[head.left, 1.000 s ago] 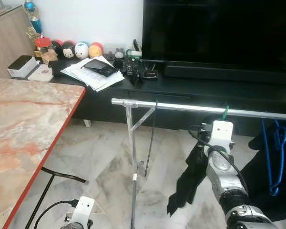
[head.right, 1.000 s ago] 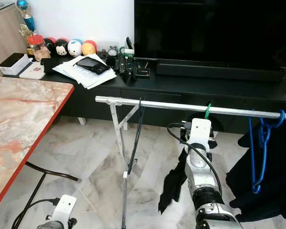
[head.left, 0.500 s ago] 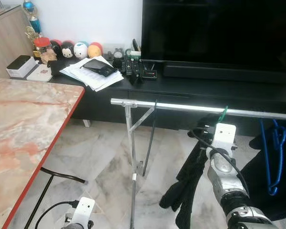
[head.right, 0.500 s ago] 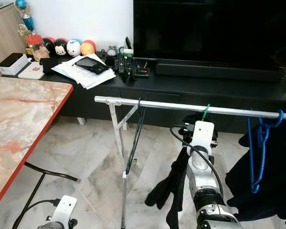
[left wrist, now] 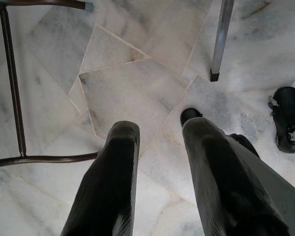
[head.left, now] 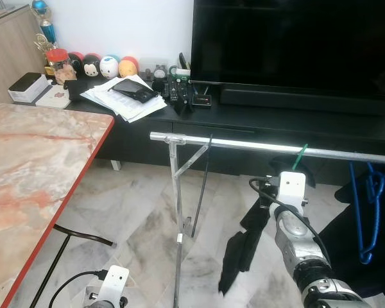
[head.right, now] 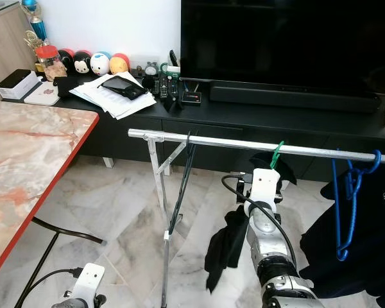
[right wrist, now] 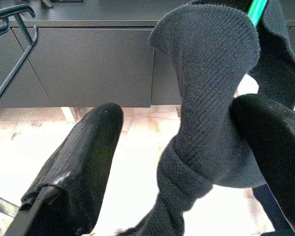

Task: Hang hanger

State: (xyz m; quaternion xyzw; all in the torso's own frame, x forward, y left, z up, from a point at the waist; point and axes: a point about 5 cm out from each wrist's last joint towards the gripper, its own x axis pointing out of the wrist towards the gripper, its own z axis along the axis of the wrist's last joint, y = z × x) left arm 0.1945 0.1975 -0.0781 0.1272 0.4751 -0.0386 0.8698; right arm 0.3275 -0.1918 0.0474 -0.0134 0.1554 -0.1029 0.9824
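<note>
A green hanger's hook (head.left: 301, 154) sits over the silver rail (head.left: 244, 145) of a clothes rack. A dark knit garment (head.left: 244, 247) droops from the hanger toward the floor. My right gripper (right wrist: 182, 110) is raised just below the rail, open, its two fingers (right wrist: 93, 147) apart on either side of the garment (right wrist: 211, 98), which leans against one finger. My left gripper (left wrist: 160, 135) hangs idle well above the floor, open with nothing between its fingers.
A blue hanger (head.left: 370, 212) with dark clothing (head.left: 366, 263) hangs further right on the rail. The rack's upright (head.left: 178, 212) stands in front of me. A marble table (head.left: 38, 167) with a red edge is on my left. The black TV console (head.left: 276, 115) stands behind the rack.
The dark garment has swung and now hangs narrower and straighter. My right wrist has dropped slightly and shifted left. The green hook has stayed on the rail.
</note>
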